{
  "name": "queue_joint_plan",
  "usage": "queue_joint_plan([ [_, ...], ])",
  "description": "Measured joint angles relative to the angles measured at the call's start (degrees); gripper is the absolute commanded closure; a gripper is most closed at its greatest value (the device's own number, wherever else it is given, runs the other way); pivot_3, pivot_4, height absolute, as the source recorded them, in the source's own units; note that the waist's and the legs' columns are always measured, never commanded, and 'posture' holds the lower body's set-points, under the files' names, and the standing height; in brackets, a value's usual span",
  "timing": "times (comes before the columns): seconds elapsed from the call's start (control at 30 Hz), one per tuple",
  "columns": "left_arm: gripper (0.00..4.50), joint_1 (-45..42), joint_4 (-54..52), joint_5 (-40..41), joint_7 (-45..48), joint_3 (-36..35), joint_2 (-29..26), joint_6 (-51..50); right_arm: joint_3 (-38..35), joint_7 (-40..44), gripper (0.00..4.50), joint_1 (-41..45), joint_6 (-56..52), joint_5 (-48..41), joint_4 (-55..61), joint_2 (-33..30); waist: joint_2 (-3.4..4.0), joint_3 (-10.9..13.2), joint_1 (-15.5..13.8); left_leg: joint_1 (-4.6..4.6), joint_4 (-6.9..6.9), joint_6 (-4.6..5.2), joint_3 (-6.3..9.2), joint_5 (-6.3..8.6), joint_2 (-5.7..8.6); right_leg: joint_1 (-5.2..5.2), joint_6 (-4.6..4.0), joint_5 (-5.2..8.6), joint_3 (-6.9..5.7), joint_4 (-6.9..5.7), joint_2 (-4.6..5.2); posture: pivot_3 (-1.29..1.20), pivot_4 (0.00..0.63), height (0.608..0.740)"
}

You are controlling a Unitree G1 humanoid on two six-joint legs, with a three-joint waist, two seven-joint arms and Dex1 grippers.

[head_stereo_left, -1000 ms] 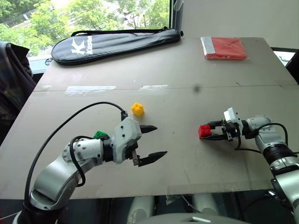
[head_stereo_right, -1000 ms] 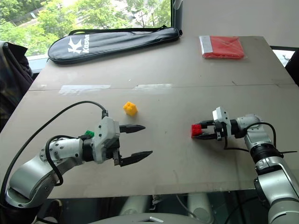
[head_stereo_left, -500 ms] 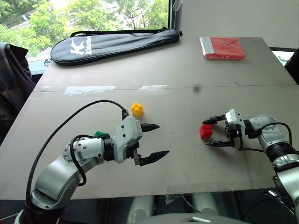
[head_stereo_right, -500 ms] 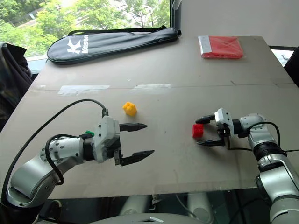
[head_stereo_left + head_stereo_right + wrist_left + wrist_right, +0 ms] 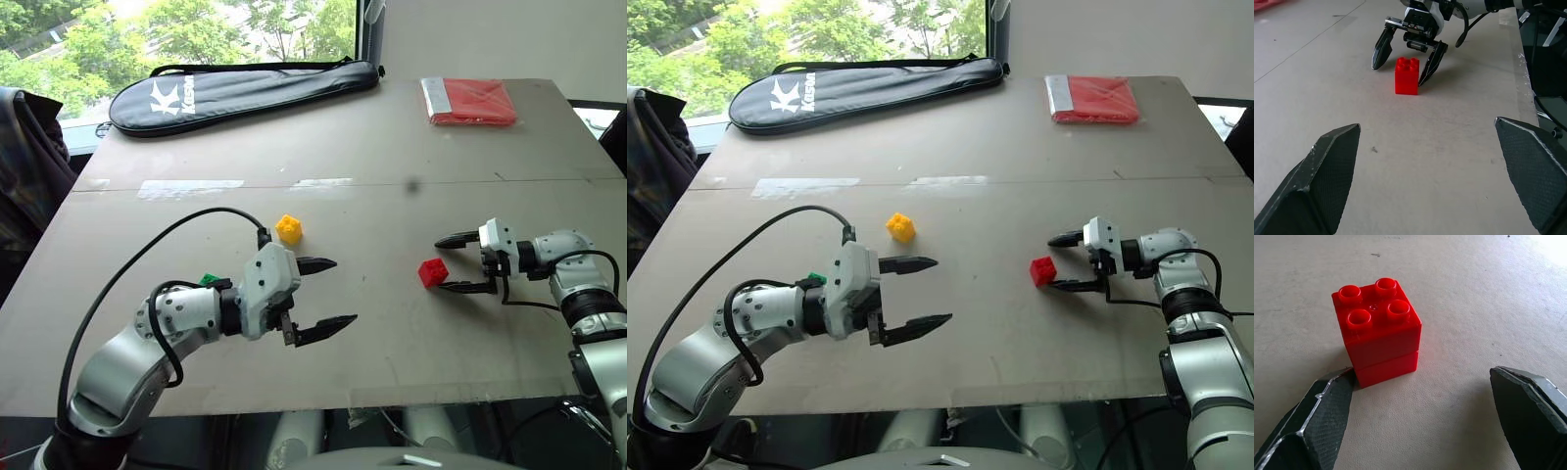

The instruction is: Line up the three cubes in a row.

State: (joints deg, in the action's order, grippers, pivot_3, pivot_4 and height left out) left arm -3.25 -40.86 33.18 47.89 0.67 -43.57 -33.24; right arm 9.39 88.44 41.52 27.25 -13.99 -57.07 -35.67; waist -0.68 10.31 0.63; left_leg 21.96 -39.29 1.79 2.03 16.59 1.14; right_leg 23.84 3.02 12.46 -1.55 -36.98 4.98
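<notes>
The red cube (image 5: 432, 272) stands upright on the table, right of centre. My right gripper (image 5: 440, 264) is open, its tips either side of the cube's near end. One finger (image 5: 1322, 406) lies close against the cube (image 5: 1378, 330); the other stands well apart. The yellow cube (image 5: 288, 229) sits near the table's middle. Just in front of it hovers my left gripper (image 5: 343, 292), open and with nothing in it, pointing right towards the red cube (image 5: 1407, 76). The green cube (image 5: 209, 281) peeks out behind the left wrist, mostly hidden.
A black racket bag (image 5: 245, 88) lies along the far left edge. A flat red packet (image 5: 468, 100) rests at the far right corner. Pale tape strips (image 5: 191, 186) lie along the table's seam. A dark jacket (image 5: 24, 166) hangs beside the left edge.
My right gripper has opened and let go of the red cube, then drawn back slightly to the right. The cube stays on the table. The left arm has kept still.
</notes>
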Motion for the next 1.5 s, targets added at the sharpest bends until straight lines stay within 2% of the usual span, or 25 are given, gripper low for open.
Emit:
queue_joint_plan([
  [0.37, 0.0, 4.0, -0.1, 0.0, -0.8, -0.3, 0.2, 0.4, -3.8, 1.2, 0.01, -4.6, -6.3, -3.1, 7.1, 0.2, 0.02, 0.0, 0.0, 0.01, 0.0, 0.0, 0.02, 0.0, -0.01, 0.0, 0.0, 0.0, 0.01, 0.0, 0.03, 0.0, 0.15, 0.694],
  [0.53, 0.0, 12.0, -0.4, -1.4, -4.8, -3.6, 3.9, 3.4, -7.3, 1.5, 0.01, -10.1, -11.0, -7.9, 15.1, -0.5, 0.03, 0.0, -0.1, 0.02, 0.01, 0.01, 0.07, 0.01, -0.04, 0.01, 0.0, 0.0, 0.11, 0.02, 0.18, 0.0, 0.15, 0.694],
  [0.6, 0.0, 16.3, -0.9, -3.6, -7.7, -5.8, 7.3, 6.9, -8.3, 1.5, 0.01, -13.0, -13.1, -11.0, 19.6, -1.5, 0.07, 0.0, -0.1, 0.03, 0.02, 0.02, 0.08, 0.02, -0.04, 0.01, 0.0, 0.0, 0.16, 0.05, 0.26, 0.0, 0.15, 0.694],
  [0.67, 0.0, 22.1, -1.2, -7.8, -13.7, -8.8, 14.0, 12.0, -9.7, 1.6, 0.01, -16.8, -16.0, -15.7, 25.0, -3.0, 0.07, 0.0, -0.2, 0.02, 0.02, 0.23, 0.08, 0.14, -0.04, -0.01, 0.0, 0.0, 0.16, 0.07, 0.28, 0.0, 0.15, 0.694],
  [0.7, 0.0, 23.0, -1.2, -8.6, -15.0, -9.3, 15.2, 12.7, -9.9, 1.6, 0.01, -17.4, -16.6, -16.5, 25.6, -3.4, 0.07, 0.0, -0.2, 0.0, 0.02, 0.27, 0.06, 0.16, -0.03, -0.04, -0.01, 0.0, 0.18, 0.07, 0.31, 0.0, 0.15, 0.694],
  [0.77, 0.0, 28.2, -1.4, -12.0, -20.8, -11.5, 21.7, 16.4, -10.1, 1.6, 0.01, -20.2, -19.2, -21.9, 30.3, -4.7, 0.08, 0.0, -0.3, -0.03, 0.01, 0.32, 0.04, 0.19, -0.03, -0.06, -0.04, -0.01, 0.22, 0.07, 0.32, 0.0, 0.15, 0.694],
  [0.87, 0.0, 35.2, -1.3, -16.7, -27.2, -13.5, 28.3, 20.1, -11.1, 1.6, 0.01, -22.2, -22.4, -25.9, 33.8, -5.4, 0.05, 0.0, -0.4, -0.05, 0.01, 0.37, 0.03, 0.22, -0.04, -0.09, -0.23, 0.11, 0.21, 0.07, 0.33, 0.0, 0.15, 0.694],
  [1.0, 0.0, 38.7, 1.7, -22.4, -32.7, -16.3, 32.3, 25.3, -13.2, 1.6, 0.01, -22.6, -26.1, -28.1, 37.4, -4.9, 0.06, 0.0, -1.4, -0.08, -0.06, 0.38, 0.05, 0.21, -0.11, -0.11, -0.2, 0.09, -0.07, 0.05, 0.13, 0.0, 0.15, 0.694],
  [1.07, 0.0, 39.0, 4.0, -23.0, -32.6, -16.6, 32.1, 26.5, -13.8, 1.4, 0.01, -22.7, -27.2, -28.2, 38.8, -4.7, 0.05, 0.0, -1.6, -0.05, -0.09, 0.38, 0.09, 0.21, -0.12, -0.1, -0.2, 0.08, -0.16, 0.04, 0.03, 0.0, 0.15, 0.694],
  [1.3, 0.0, 33.4, 16.7, -18.8, -21.1, -19.0, 22.4, 31.2, -15.0, 1.3, 0.01, -23.9, -30.6, -28.0, 42.7, -4.7, 0.06, 0.0, -1.4, 0.03, -0.09, 0.38, 0.08, 0.21, -0.11, -0.04, -0.22, 0.06, -0.19, 0.04, 0.0, 0.0, 0.15, 0.694],
  [1.5, 0.0, 27.7, 25.6, -16.8, -14.3, -19.5, 17.5, 33.2, -14.0, 1.5, 0.01, -26.6, -26.9, -28.8, 45.9, -6.5, 0.07, 0.0, -1.4, 0.03, -0.08, 0.37, 0.06, 0.22, -0.12, -0.02, -0.17, 0.03, -0.16, 0.04, 0.08, 0.0, 0.15, 0.694],
])
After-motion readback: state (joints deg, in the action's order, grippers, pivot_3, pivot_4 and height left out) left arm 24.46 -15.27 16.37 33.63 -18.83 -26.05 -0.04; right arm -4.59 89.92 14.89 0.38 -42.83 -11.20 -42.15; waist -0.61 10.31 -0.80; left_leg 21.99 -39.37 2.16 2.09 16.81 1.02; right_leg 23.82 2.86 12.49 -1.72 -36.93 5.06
